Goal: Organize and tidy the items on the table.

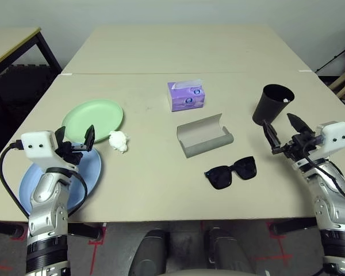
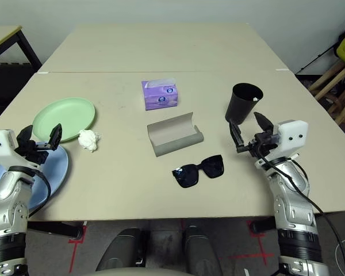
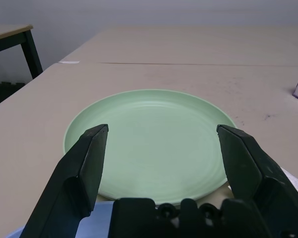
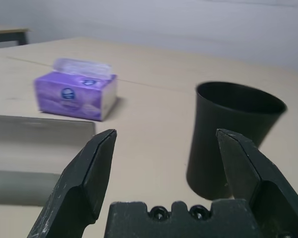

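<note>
Hovering with both pairs of fingers apart and empty, we move our right gripper (image 2: 248,137) past the black tapered cup (image 2: 243,102) standing nearby on the table (image 1: 149,172); next, swing it left, still open.

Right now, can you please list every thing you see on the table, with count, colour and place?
plate: one, pale green, far left
plate: one, light blue, near left edge
tissue wad: one, white, beside the green plate
tissue pack: one, purple, centre, far side
glasses case: one, grey, open, centre
sunglasses: one, black, in front of the case
cup: one, black, upright, right
left gripper: jaws open, above the blue plate
right gripper: jaws open, near the cup
</note>
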Robot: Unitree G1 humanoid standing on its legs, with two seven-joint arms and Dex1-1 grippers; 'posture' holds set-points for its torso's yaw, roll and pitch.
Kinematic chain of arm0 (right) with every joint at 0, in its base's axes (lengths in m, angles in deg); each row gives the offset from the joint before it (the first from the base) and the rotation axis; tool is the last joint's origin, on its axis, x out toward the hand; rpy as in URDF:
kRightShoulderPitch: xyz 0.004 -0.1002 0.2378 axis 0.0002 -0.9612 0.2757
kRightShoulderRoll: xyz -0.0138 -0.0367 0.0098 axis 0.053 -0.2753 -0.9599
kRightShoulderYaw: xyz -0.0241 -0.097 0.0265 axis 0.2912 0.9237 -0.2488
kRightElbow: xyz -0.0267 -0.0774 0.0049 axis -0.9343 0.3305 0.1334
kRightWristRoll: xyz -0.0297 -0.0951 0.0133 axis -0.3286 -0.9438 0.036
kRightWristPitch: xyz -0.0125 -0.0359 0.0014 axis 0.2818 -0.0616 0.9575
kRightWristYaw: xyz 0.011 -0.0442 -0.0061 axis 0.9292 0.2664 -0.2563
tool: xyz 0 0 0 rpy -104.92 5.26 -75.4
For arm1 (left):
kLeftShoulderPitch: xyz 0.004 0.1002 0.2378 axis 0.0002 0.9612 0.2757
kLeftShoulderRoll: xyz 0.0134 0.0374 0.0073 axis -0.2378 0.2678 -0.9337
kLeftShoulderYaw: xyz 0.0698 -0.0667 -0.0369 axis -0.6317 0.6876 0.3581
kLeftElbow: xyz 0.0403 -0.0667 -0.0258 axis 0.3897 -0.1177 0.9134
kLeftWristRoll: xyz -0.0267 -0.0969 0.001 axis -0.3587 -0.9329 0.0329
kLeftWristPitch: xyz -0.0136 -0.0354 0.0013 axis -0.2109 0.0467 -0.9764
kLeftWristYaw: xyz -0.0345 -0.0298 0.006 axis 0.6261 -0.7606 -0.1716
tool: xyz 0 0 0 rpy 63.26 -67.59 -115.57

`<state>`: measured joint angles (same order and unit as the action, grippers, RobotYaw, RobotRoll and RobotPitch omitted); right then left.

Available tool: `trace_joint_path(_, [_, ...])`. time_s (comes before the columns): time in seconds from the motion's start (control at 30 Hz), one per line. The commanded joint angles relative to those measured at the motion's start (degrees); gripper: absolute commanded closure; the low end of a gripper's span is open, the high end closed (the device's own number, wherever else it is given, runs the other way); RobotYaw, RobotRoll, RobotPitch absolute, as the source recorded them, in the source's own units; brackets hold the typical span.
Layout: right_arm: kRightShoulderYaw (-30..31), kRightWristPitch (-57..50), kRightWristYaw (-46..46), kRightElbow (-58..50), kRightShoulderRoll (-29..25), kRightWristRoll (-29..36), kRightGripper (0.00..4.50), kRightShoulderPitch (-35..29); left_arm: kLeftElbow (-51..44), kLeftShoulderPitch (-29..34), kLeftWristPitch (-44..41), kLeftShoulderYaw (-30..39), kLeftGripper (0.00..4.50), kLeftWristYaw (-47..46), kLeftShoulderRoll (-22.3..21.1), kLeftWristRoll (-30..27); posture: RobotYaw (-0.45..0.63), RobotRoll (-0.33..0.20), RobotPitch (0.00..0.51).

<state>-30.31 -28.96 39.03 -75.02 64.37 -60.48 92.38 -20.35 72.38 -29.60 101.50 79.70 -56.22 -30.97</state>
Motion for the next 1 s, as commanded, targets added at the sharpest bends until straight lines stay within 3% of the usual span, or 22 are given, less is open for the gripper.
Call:
trace_joint_path(0.03, [2.63,2.45,10.12,0.02,-3.88,1.54,0.02,-0.59,0.92,-0.13,-0.12,0.21,0.03,0.36,-0.46,-0.04,0.05,0.0,0.092])
trace_joint_path(0.2, [5.49,5.03,19.16,0.37,-6.32,2.98,0.02,0.44,0.72,-0.23,-0.35,0.08,0.03,0.39,-0.59,-0.01,0.06,0.0,0.092])
trace_joint_path(0.47, [8.71,0.18,27.21,-1.15,-8.34,6.36,0.02,3.02,-0.87,0.23,-1.05,0.05,0.03,-0.11,-0.6,0.02,0.08,0.0,0.095])
trace_joint_path(0.8, [10.07,-5.83,31.24,1.51,-11.31,6.05,0.02,7.17,-1.75,0.66,-1.65,0.16,0.03,-0.14,-0.69,0.0,0.09,0.0,0.098])
trace_joint_path(1.0, [10.68,-2.96,32.2,2.82,-11.3,3.53,0.02,7.99,-0.75,0.53,-1.33,0.16,0.03,0.7,-0.95,-0.13,0.09,0.0,0.098])
